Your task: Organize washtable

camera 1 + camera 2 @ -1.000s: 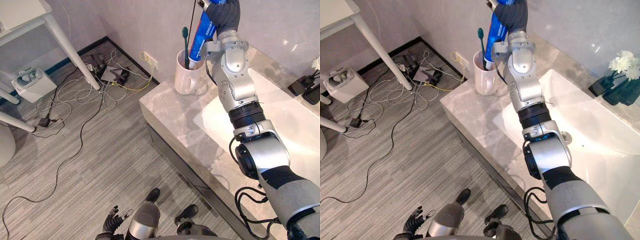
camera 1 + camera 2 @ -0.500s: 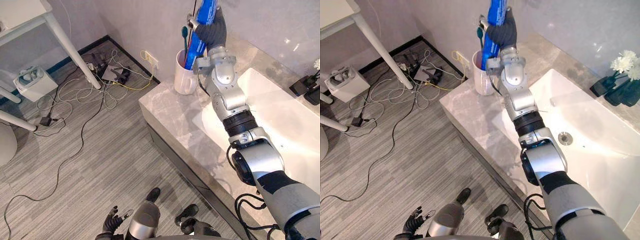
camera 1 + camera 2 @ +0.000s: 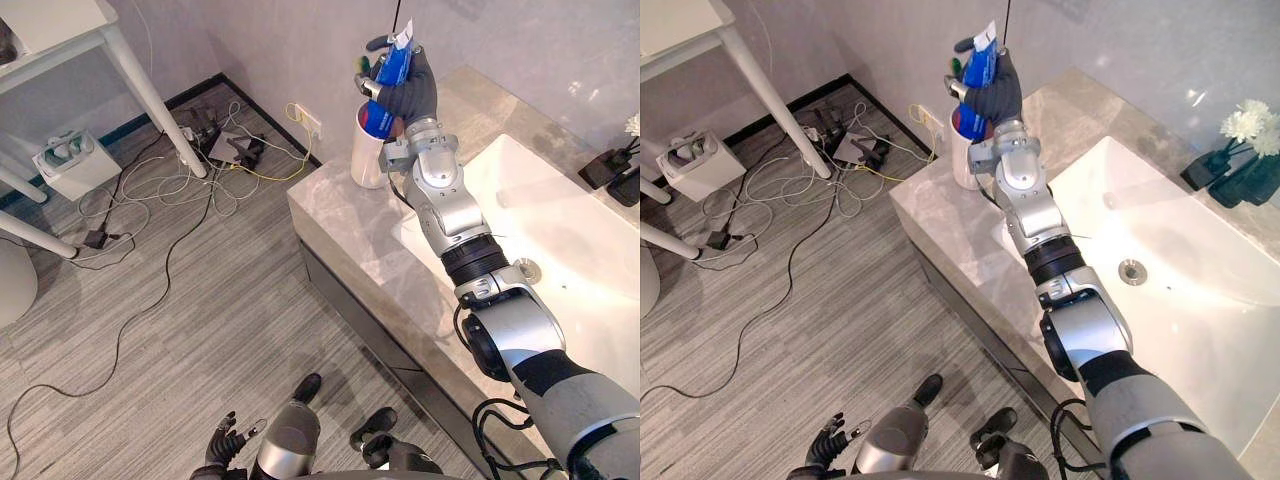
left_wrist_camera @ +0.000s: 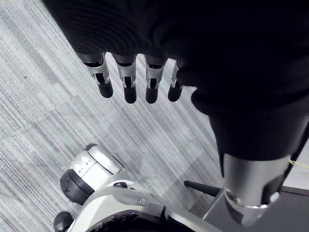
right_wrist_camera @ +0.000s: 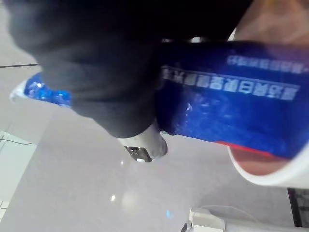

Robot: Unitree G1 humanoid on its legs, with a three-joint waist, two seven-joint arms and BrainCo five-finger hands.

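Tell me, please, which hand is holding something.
The right hand, curled round the blue tube at the white cup; the left hand hangs open, empty.

We see a blue toothpaste tube with a white end, a thin red stripe and small white writing on the blue. The cup is plain white. The right hand has a dark ribbed cover. The left hand has silver fingers with dark tips under a black cover. The counter is grey stone with pale, cloudy streaks. The sink is white. The floor is grey with thin light and dark stripes. The flowers are white and their vase is dark. One wire on the floor is yellow, and the box is white.
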